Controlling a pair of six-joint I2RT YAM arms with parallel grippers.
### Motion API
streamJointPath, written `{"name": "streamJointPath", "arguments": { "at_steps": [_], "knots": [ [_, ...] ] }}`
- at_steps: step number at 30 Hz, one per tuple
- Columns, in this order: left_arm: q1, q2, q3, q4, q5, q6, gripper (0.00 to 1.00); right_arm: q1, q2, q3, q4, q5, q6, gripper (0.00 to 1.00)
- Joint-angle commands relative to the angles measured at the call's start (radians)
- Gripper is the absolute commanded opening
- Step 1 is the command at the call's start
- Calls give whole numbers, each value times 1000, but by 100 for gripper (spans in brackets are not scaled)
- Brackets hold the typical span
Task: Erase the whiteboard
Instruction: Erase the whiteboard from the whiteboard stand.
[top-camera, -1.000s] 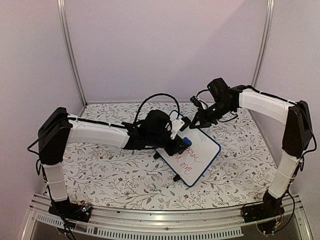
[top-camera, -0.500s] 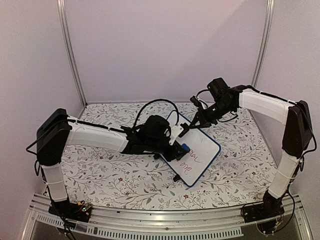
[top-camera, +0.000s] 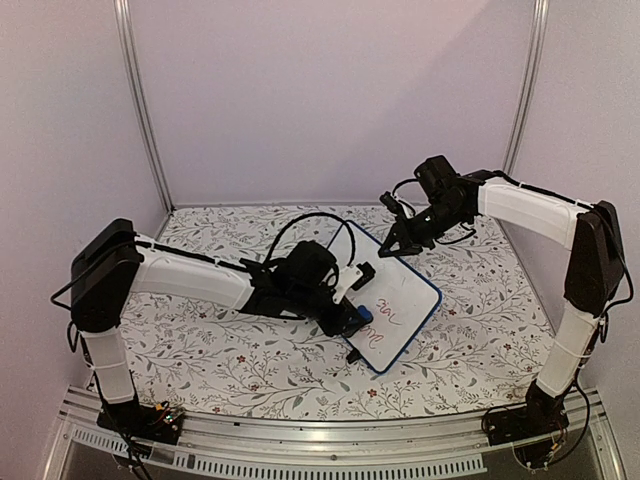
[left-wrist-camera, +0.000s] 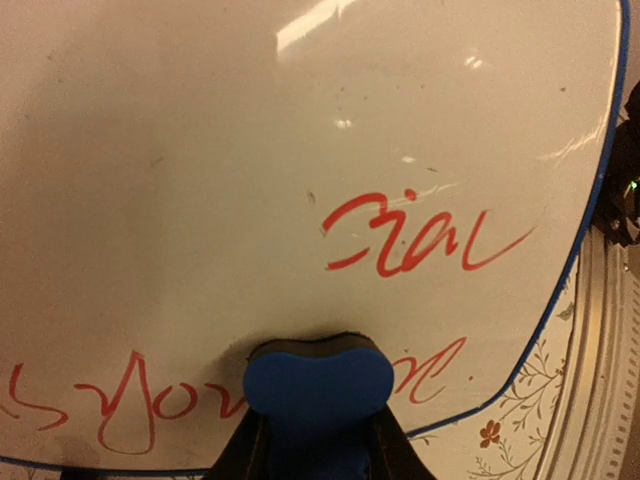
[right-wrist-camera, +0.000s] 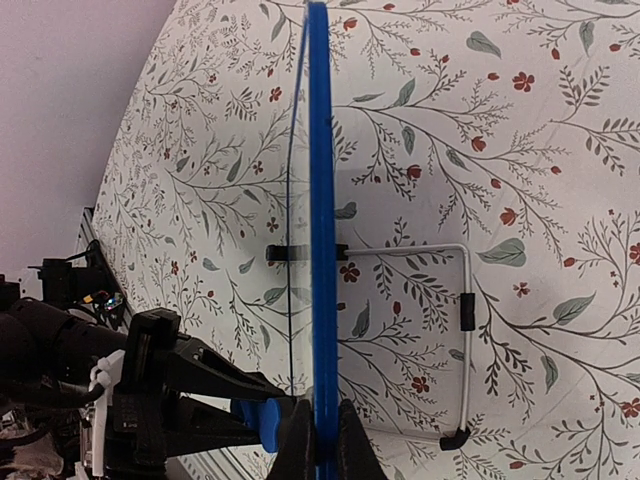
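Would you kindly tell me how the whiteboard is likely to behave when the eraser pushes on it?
The whiteboard is probably stiff: its blue frame runs dead straight in the right wrist view. Propped on a thin wire stand, it would likely tip or skid, were the right gripper not pinching its edge. Its glossy face should let the eraser glide.

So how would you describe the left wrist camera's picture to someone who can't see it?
A blue eraser, held by the left gripper at the bottom edge, rests against a whiteboard that fills the view. Red handwriting crosses the board; flowered tablecloth shows lower right.
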Motion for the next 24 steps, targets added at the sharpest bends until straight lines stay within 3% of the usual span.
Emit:
{"name": "streamJointPath", "arguments": {
  "at_steps": [1, 14, 24],
  "knots": [
    [-17, 24, -35, -126, -41, -27, 0, 38, 23, -28, -79, 21, -16, 0],
    [-21, -33, 229, -250, -247, -28, 0, 38, 45, 2, -87, 13, -5, 0],
    [-34, -121, 283, -436, -300, -76, 0, 38, 46, -3, -84, 33, 1, 0]
  ]
}}
